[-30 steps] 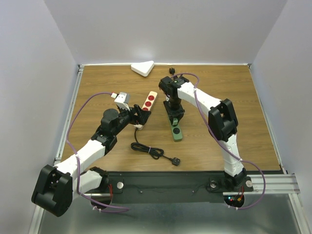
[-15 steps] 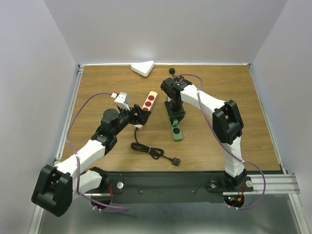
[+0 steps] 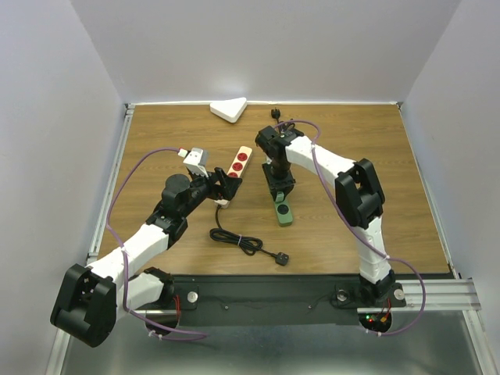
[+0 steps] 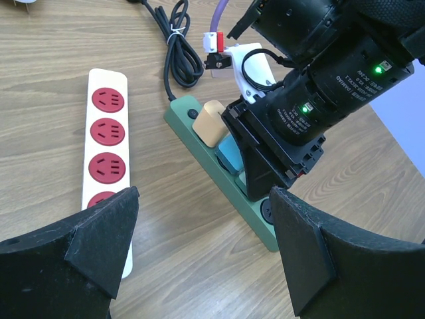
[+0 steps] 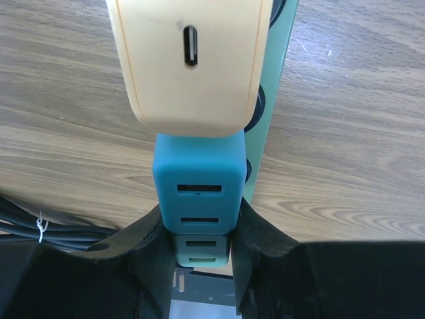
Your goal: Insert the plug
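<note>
A green power strip point(image 3: 283, 214) lies mid-table and also shows in the left wrist view point(image 4: 255, 212) and the right wrist view point(image 5: 273, 100). A cream plug point(image 5: 191, 60) and a blue plug point(image 5: 198, 186) sit in its sockets. My right gripper point(image 3: 279, 186) stands straight over the strip, shut on a pale green plug point(image 5: 202, 251) right in front of the blue one. One empty socket point(image 4: 269, 211) shows at the strip's near end. My left gripper point(image 4: 202, 226) is wide open and empty, well above the wood between the two strips.
A white power strip with red sockets point(image 3: 238, 166) lies left of the green one. A coiled black cable point(image 3: 244, 242) with a black plug point(image 3: 281, 258) lies near the front. A white triangular object point(image 3: 228, 109) sits at the back edge.
My right gripper has stayed over the green strip with the plug in it. The left arm has not moved.
</note>
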Controlling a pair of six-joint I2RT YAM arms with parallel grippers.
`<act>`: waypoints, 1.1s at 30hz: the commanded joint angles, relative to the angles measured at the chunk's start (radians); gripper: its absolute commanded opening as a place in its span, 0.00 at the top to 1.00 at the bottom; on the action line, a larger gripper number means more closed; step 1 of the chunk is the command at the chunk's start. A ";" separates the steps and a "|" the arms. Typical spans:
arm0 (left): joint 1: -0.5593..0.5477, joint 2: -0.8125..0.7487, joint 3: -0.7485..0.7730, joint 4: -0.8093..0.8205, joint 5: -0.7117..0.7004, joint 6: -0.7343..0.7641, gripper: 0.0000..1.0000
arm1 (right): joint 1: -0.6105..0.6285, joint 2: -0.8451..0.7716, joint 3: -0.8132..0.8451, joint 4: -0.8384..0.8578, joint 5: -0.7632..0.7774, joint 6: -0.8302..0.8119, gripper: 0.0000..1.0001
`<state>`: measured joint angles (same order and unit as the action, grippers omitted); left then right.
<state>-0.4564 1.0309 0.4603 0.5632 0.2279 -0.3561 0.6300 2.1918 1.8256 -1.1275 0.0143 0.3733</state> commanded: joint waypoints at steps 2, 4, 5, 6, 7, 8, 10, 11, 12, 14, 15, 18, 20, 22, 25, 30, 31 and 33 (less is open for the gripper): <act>-0.002 -0.017 -0.005 0.032 0.008 0.011 0.09 | -0.019 0.171 -0.134 0.288 0.190 -0.047 1.00; -0.002 -0.020 -0.005 0.032 0.007 0.011 0.09 | -0.021 0.161 -0.124 0.287 0.187 -0.039 1.00; -0.002 -0.022 -0.003 0.029 0.007 0.011 0.09 | -0.021 0.158 -0.121 0.287 0.185 -0.034 1.00; -0.002 -0.019 -0.002 0.027 0.007 0.009 0.09 | -0.021 0.145 -0.115 0.287 0.185 -0.031 0.98; -0.002 -0.017 0.000 0.029 0.005 0.006 0.09 | -0.021 0.138 -0.112 0.285 0.187 -0.025 0.93; -0.002 -0.017 0.001 0.026 0.004 0.006 0.09 | -0.021 0.131 -0.111 0.284 0.185 -0.024 0.88; -0.001 -0.017 0.009 0.014 -0.004 0.005 0.09 | -0.019 0.103 -0.107 0.281 0.185 -0.020 0.74; -0.001 -0.017 0.011 0.009 -0.004 0.005 0.09 | -0.021 0.091 -0.111 0.282 0.184 -0.017 0.67; -0.001 -0.017 0.014 0.000 -0.007 0.005 0.09 | -0.019 0.063 -0.112 0.282 0.185 -0.017 0.57; -0.001 -0.023 0.015 -0.008 -0.013 0.002 0.09 | -0.019 0.039 -0.112 0.284 0.184 -0.019 0.50; 0.001 -0.028 0.015 -0.011 -0.019 0.003 0.09 | -0.019 0.008 -0.109 0.285 0.184 -0.023 0.48; 0.002 -0.035 0.020 -0.023 -0.024 0.000 0.09 | -0.019 -0.036 -0.097 0.290 0.177 -0.036 0.45; 0.005 -0.041 0.026 -0.034 -0.030 0.003 0.09 | -0.021 -0.079 -0.088 0.294 0.168 -0.050 0.39; 0.007 -0.048 0.034 -0.057 -0.045 0.002 0.09 | -0.019 -0.112 -0.094 0.299 0.161 -0.060 0.33; 0.008 -0.066 0.040 -0.085 -0.074 0.006 0.09 | -0.019 -0.185 -0.117 0.320 0.150 -0.074 0.28; 0.009 -0.114 0.067 -0.169 -0.140 0.008 0.08 | -0.019 -0.334 -0.210 0.373 0.130 -0.096 0.18; 0.009 -0.129 0.074 -0.181 -0.157 0.008 0.08 | -0.021 -0.360 -0.225 0.394 0.125 -0.102 0.16; 0.010 -0.149 0.092 -0.227 -0.177 0.008 0.07 | -0.019 -0.403 -0.285 0.422 0.128 -0.106 0.09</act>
<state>-0.4515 0.9371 0.4763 0.3798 0.1108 -0.3569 0.6140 1.8908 1.5833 -0.8055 0.1356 0.2951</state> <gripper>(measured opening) 0.921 0.886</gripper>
